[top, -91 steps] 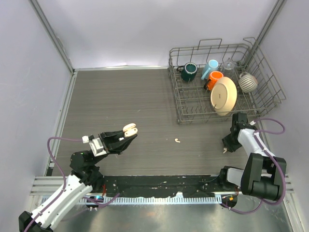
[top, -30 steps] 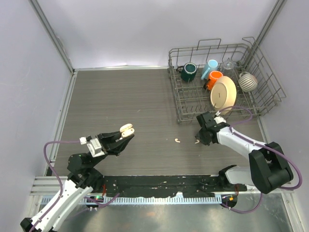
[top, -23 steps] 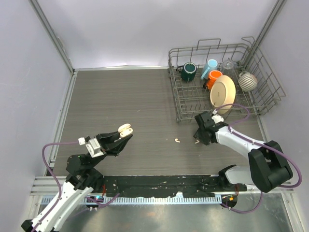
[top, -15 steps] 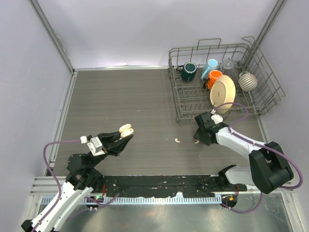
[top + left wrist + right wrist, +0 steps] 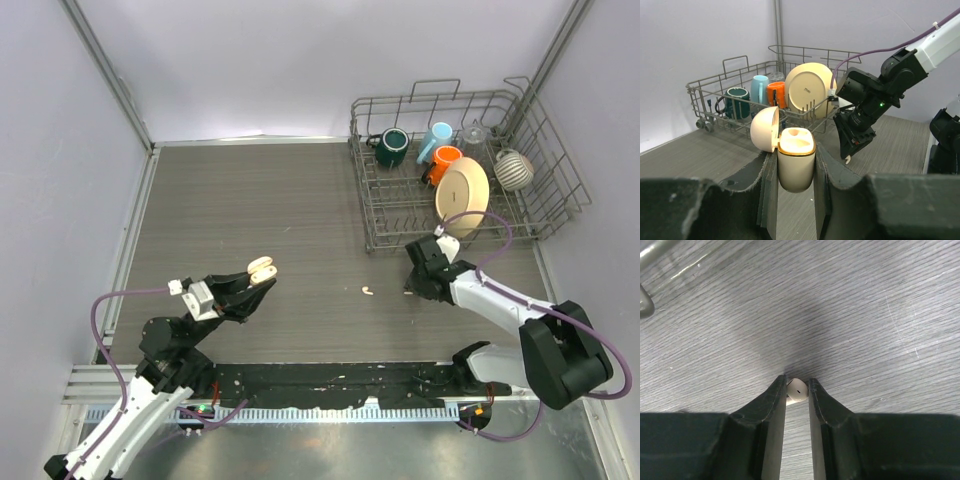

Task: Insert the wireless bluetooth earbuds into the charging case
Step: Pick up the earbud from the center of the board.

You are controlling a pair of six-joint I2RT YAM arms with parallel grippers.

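Note:
My left gripper (image 5: 258, 280) is shut on a cream charging case (image 5: 795, 159) with its lid open, held upright above the table at the left front; the case also shows in the top view (image 5: 263, 268). My right gripper (image 5: 410, 290) is shut on a small white earbud (image 5: 797, 390), pinched between its fingertips just above the table, right of centre. That earbud shows as a white tip in the left wrist view (image 5: 847, 159). A second white earbud (image 5: 367, 291) lies loose on the table just left of the right gripper.
A wire dish rack (image 5: 540, 135) stands at the back right with a green mug (image 5: 391, 149), a blue cup (image 5: 435, 141), an orange mug (image 5: 444, 162), a cream plate (image 5: 463, 198) and a striped cup (image 5: 515, 170). Grey walls enclose the table.
Over three seconds the right arm swung from the right edge leftward to beside the loose earbud, then closed on its earbud. The left gripper with the case drifted slightly down and left.

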